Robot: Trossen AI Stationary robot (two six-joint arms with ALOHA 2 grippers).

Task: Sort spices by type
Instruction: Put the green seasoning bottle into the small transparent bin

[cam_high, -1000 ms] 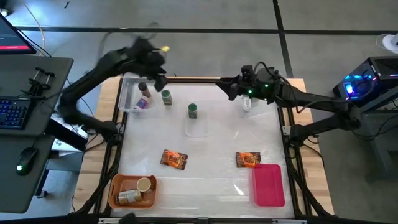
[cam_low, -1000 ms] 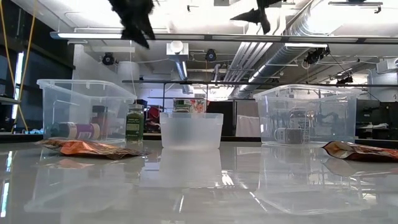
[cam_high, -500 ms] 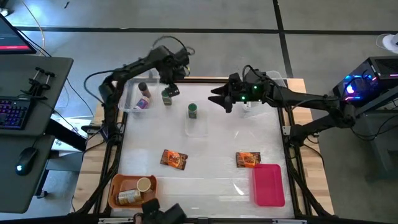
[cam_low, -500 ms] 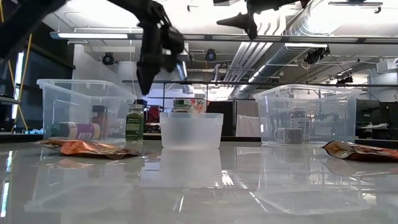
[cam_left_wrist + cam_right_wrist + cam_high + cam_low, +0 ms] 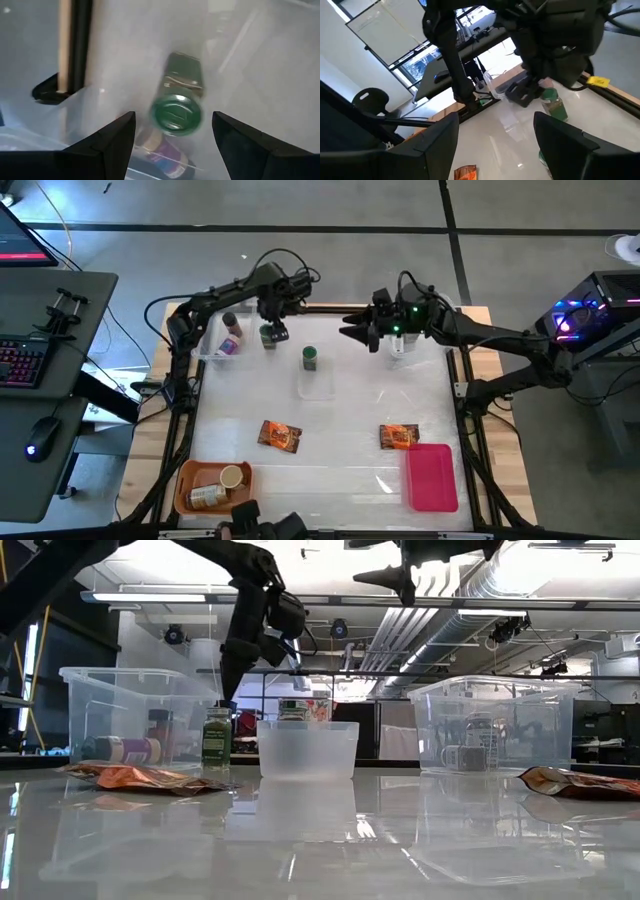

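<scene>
My left pincer (image 5: 172, 145) hangs spread above the green-lidded jar (image 5: 178, 106) near the bench's far edge, beside the clear tub (image 5: 213, 340); descending off-centre, I'd tip it. Right pincer (image 5: 352, 335) waits, spread.

Bright overhead lights glare off the glossy surface (image 5: 320, 830); the jar (image 5: 177, 107) below the left end effector (image 5: 172, 135) looks blurred (motion, probably).
</scene>
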